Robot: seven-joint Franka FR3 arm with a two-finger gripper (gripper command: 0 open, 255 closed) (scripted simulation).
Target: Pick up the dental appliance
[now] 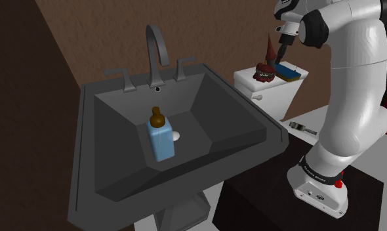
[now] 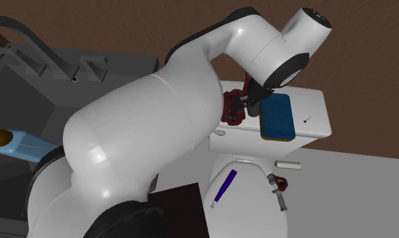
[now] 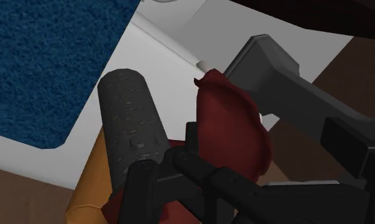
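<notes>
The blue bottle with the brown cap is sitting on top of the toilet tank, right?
Not quite. The blue bottle does have a brown cap, but it stands in the sink, not on the toilet tank. The shoulder view shows it.

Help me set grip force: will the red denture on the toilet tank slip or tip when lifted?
Its lumpy, rounded shape suggests the denture could twist when pinched. It looks rigid and no bigger than the sponge, so probably light, not floppy.
</notes>
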